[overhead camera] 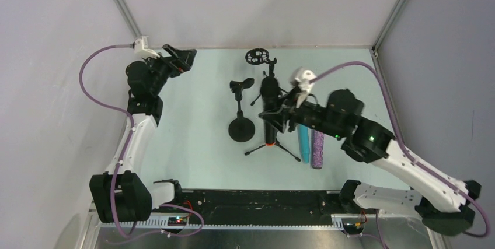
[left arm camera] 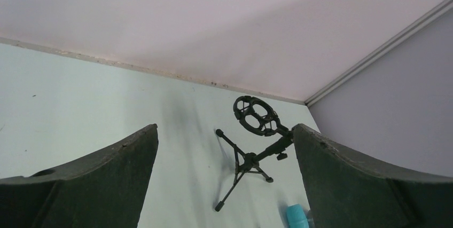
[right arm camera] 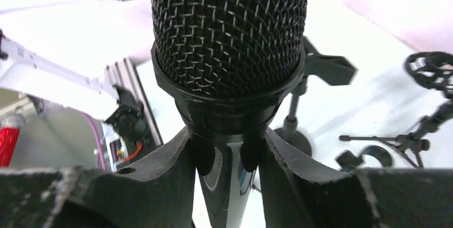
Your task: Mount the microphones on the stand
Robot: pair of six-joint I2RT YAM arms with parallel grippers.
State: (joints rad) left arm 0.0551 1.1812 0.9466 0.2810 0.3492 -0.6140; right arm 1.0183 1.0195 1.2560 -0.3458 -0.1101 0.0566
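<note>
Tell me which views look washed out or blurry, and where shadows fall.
Right wrist: background blown out to white behind the black mic, whose mesh is sharp. Left wrist: even light, with a faint shadow streak on the table beside the tripod. Top external: evenly lit and sharp, except for the blurred right gripper and wrist.

The black mic (overhead camera: 269, 94) — mesh head uppermost, orange-red end lowest — is clamped just under the head by the right gripper (right arm camera: 229, 153), with its lower end seen over the leg hub of the near tripod (overhead camera: 273, 148); whether it is seated there cannot be told. The cyan mic (overhead camera: 303, 143) and the glittery purple mic (overhead camera: 317, 150) are laid flat, side by side, just right of that tripod. Left of it the round-base clip stand (overhead camera: 241, 127) is set upright, and behind it the ring-mount tripod (overhead camera: 255, 57).
</note>
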